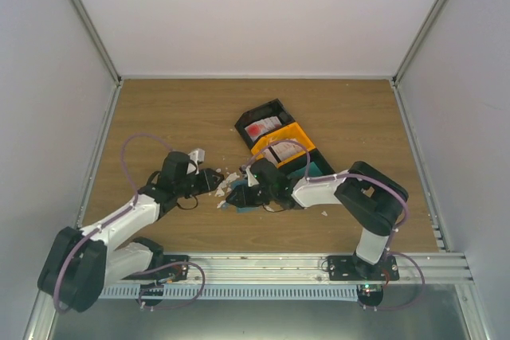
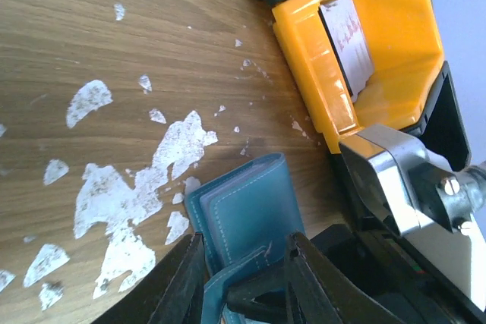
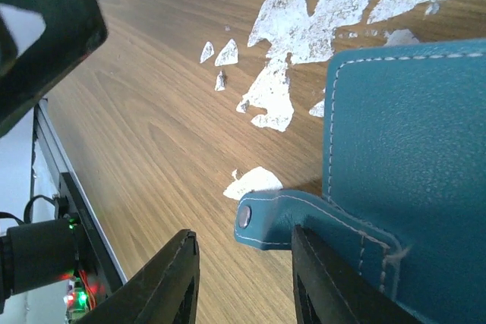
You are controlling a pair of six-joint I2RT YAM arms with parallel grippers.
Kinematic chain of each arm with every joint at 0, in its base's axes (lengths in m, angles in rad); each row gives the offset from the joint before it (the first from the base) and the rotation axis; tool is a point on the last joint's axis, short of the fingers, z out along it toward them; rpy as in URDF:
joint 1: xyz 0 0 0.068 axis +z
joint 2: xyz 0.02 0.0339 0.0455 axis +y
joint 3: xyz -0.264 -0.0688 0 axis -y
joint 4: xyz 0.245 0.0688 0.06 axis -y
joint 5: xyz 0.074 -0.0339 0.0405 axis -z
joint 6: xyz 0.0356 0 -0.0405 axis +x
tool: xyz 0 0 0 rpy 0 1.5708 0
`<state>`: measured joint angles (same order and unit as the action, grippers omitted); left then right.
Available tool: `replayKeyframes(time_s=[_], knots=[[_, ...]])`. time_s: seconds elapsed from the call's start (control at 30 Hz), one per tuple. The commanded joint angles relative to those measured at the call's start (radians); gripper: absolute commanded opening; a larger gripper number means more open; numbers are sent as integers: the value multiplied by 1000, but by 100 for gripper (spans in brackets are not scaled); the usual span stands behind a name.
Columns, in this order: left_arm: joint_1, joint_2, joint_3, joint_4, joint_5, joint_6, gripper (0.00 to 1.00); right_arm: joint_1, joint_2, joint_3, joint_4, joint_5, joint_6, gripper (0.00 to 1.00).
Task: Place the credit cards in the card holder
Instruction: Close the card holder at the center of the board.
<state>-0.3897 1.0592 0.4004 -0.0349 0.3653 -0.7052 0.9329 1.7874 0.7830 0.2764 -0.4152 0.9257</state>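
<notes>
- The card holder (image 2: 243,206), a teal wallet with pale stitching, lies on the wooden tabletop (image 1: 159,117) about midway between the left and right edges, nearer the near edge than the far one.
- The left gripper (image 2: 244,252) comes in from the left. Its fingers are part open above the tabletop, and they do not grip the card holder.
- The right gripper (image 3: 243,237) comes in from the right, and its jaws stand apart. The rounded tip of the holder's strap (image 3: 266,218), with its snap button, lies between them, and one finger (image 3: 326,278) touches the strap's base.
- White scraps (image 2: 178,149) are scattered over the wood just left of the holder.
- Three trays sit in a slanting row just right of the holder. The orange tray (image 2: 304,51) is between two black ones.
- A whitish credit card (image 2: 348,39) with red print leans inside the orange tray.
- A red-and-white credit card (image 1: 259,127) lies in the farther black tray (image 1: 243,123).
</notes>
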Motion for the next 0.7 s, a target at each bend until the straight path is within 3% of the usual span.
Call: replayKeyframes(time_s=[0.0,0.3,0.67], knots=[[-6,87,66,18,81,60,33,18,-17,31,-96,21,-64,36],[-7,233,150,32,179,89,33,55,-25,-5,-177,54,-108,39],[-69,350,189,84,162,101,41,48,-160,-134,-219,319,-38,42]])
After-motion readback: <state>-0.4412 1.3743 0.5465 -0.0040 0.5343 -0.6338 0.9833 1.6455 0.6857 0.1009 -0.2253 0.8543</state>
